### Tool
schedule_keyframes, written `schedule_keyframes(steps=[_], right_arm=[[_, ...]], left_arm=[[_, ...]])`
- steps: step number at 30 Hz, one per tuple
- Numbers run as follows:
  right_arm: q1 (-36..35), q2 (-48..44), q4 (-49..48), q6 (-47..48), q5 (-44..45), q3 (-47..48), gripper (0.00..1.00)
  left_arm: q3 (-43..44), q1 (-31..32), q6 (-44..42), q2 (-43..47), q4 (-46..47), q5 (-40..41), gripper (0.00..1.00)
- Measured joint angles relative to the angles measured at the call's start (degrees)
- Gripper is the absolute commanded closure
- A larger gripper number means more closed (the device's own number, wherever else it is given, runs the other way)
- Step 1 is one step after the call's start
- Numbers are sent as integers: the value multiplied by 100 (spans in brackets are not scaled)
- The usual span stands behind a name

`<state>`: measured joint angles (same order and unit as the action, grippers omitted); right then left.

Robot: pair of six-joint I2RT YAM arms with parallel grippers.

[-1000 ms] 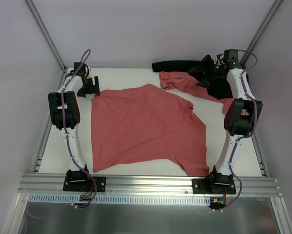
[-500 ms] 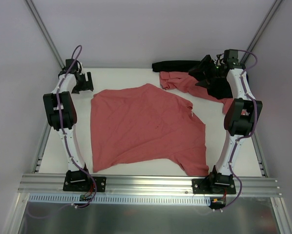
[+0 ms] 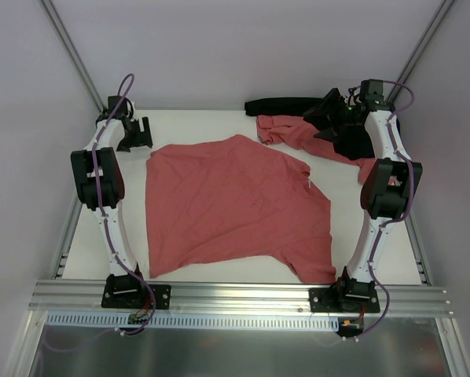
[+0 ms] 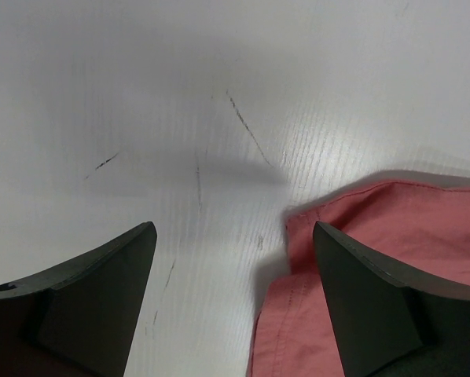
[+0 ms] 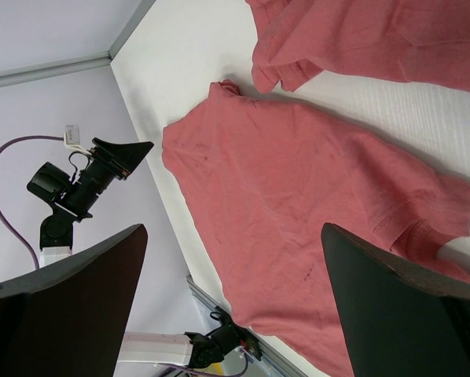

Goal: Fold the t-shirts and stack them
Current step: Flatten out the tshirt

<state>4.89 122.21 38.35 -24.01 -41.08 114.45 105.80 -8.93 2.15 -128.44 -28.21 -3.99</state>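
Observation:
One salmon-red t-shirt (image 3: 235,204) lies spread, a little wrinkled, across the middle of the white table (image 3: 196,119). A second t-shirt (image 3: 294,133) lies crumpled at the back right, partly hidden under the right arm. My left gripper (image 3: 135,133) hovers open at the back left, just beyond the spread shirt's far-left corner. In the left wrist view that hemmed corner (image 4: 424,220) lies by the right finger, with bare table between the fingertips of the left gripper (image 4: 233,229). My right gripper (image 3: 333,118) is raised over the crumpled shirt, open and empty. In its own view the right gripper (image 5: 229,232) looks across the spread shirt (image 5: 298,196).
A black cloth (image 3: 282,104) lies along the back edge behind the crumpled shirt. An aluminium rail (image 3: 235,297) carrying both arm bases runs along the near edge. Enclosure walls and corner posts close in the back and sides.
My left gripper has drawn back and to the left, away from the spread shirt's far-left corner, and stays open. The shirts and the right arm have not moved.

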Motion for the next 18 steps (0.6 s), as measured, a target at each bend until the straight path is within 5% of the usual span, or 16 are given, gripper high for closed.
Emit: schedule_keyframes(steps=[18], right_arm=[[0, 0, -44, -87, -35, 0, 0]], left_arm=[[-267, 153, -2, 0, -87, 50, 18]])
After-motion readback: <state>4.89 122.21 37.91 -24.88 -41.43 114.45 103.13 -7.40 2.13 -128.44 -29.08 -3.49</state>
